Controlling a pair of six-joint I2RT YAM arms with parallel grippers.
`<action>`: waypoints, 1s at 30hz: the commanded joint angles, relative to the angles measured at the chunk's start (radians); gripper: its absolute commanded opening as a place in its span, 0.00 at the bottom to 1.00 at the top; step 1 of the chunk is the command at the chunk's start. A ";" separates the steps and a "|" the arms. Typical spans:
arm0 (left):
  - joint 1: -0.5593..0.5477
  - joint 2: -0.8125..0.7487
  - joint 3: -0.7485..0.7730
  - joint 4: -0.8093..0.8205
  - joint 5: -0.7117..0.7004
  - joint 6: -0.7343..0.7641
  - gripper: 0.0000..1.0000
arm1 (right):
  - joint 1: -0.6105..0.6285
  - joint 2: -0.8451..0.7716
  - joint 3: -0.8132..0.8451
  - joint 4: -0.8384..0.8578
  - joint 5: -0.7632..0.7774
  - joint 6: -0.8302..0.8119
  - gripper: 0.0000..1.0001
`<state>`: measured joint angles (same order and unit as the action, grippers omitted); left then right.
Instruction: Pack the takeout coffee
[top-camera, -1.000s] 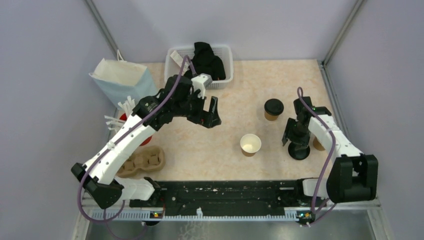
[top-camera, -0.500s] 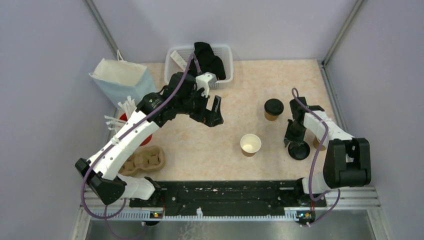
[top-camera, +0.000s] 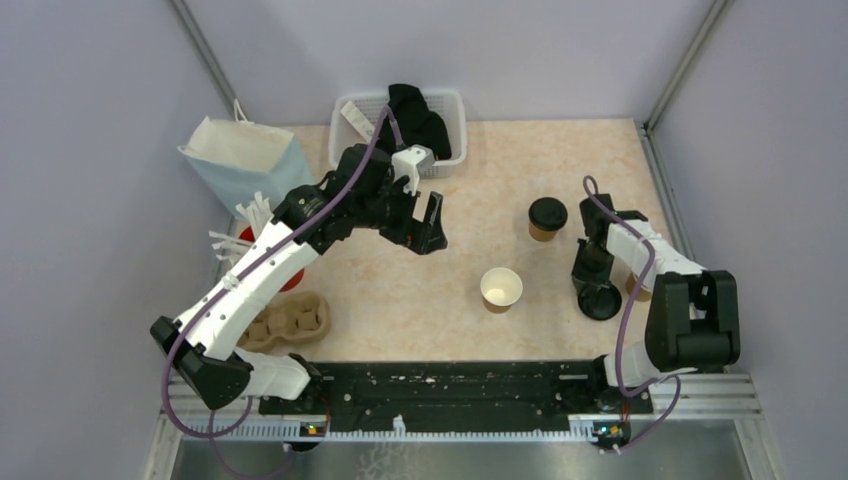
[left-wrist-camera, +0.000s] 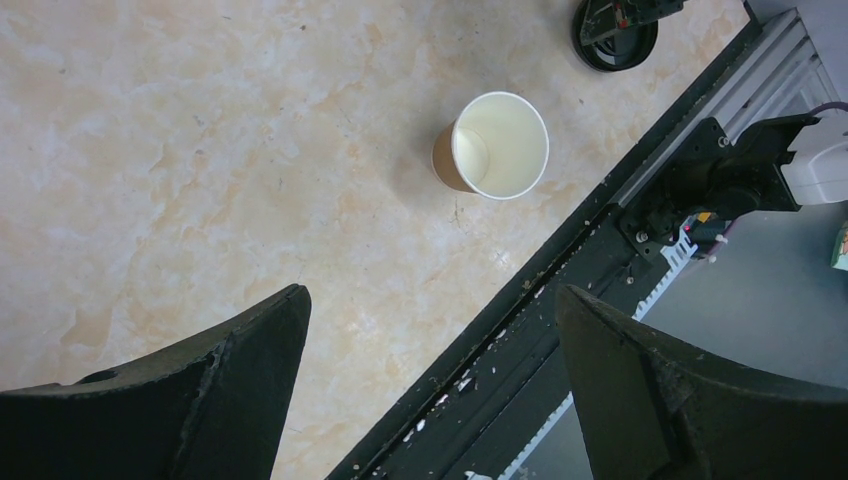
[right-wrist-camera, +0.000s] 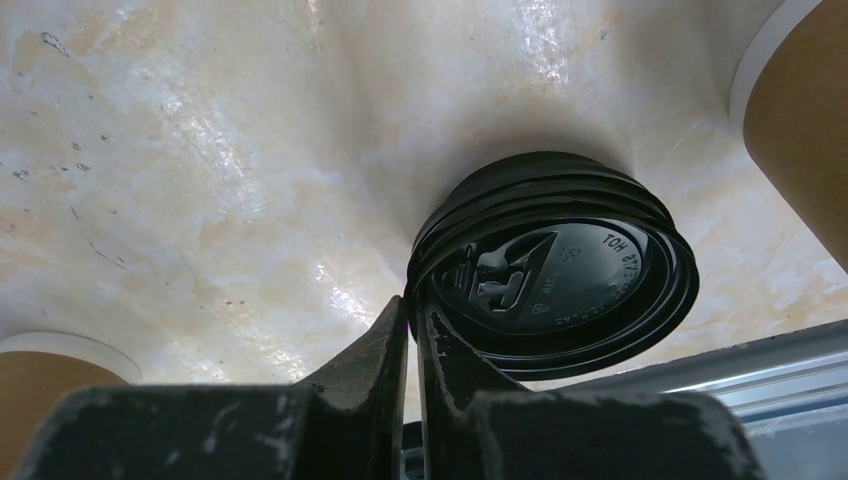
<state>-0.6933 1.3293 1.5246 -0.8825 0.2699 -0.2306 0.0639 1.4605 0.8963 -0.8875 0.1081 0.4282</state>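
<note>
A takeout coffee (top-camera: 547, 218), a brown paper cup with a black lid, stands right of centre. A lidless brown cup (top-camera: 501, 289), white inside, stands nearer the front and also shows in the left wrist view (left-wrist-camera: 495, 145). My right gripper (top-camera: 591, 288) points down at a loose black lid (top-camera: 600, 302). In the right wrist view it (right-wrist-camera: 411, 305) is shut on the near rim of this lid (right-wrist-camera: 560, 270). My left gripper (top-camera: 425, 228) hangs open above the table's middle with nothing between its fingers (left-wrist-camera: 250, 370).
A third brown cup (top-camera: 636, 290) stands half hidden behind the right arm. A moulded cup carrier (top-camera: 290, 322), a red cup of straws (top-camera: 245, 235) and a paper bag (top-camera: 245, 160) sit at the left. A white basket (top-camera: 450, 105) with black cloth is at the back.
My right gripper's fingers have closed onto the black lid's rim, and the right forearm has swung slightly. The left arm shifted a little towards the back a second ago and now holds still.
</note>
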 joint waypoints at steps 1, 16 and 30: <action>0.003 0.001 0.023 0.036 0.011 0.020 0.98 | -0.013 0.002 0.011 0.018 0.017 -0.011 0.06; 0.002 0.004 0.019 0.040 0.027 0.017 0.98 | -0.012 -0.112 0.065 -0.107 -0.009 -0.014 0.00; 0.002 0.002 0.013 0.042 0.042 0.014 0.98 | -0.013 -0.087 0.039 -0.056 -0.044 -0.029 0.04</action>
<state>-0.6933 1.3334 1.5246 -0.8799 0.2958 -0.2295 0.0624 1.3487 0.9279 -0.9813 0.0772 0.4110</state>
